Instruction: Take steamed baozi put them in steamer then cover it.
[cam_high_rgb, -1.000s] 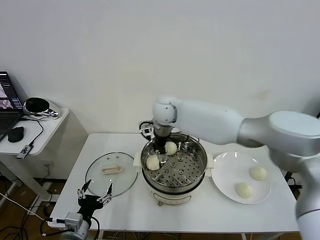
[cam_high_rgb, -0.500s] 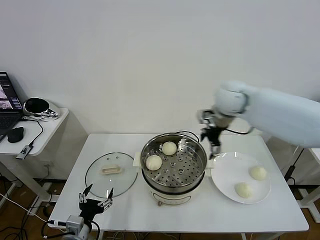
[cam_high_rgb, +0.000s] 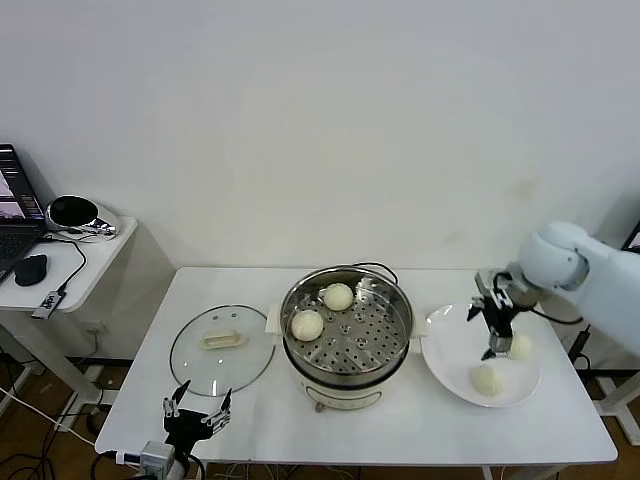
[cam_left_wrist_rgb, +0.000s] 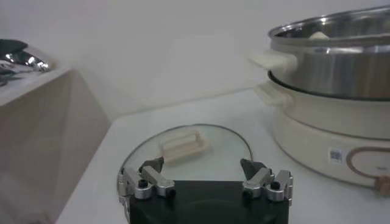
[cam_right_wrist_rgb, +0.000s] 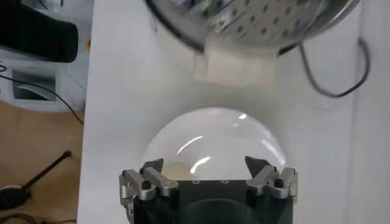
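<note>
My right gripper (cam_high_rgb: 497, 325) has dull grey metal fingers on a matt black block, above a glossy white plate (cam_high_rgb: 450, 350). The steamer (cam_high_rgb: 347, 325) is polished steel with a perforated tray, cream plastic handles and a smooth white base. The cover (cam_high_rgb: 222, 347) is clear glass with a thin metal rim. The baozi (cam_high_rgb: 338, 296) look smooth and matt. The tabletop (cam_high_rgb: 400, 425) is plain matt white.

The smooth, rounded white-shelled right arm (cam_high_rgb: 585, 265) at the head view's right edge ends in a black gripper (cam_high_rgb: 493, 330). Both wrist views show silver, screw-fastened jaws on black blocks.
</note>
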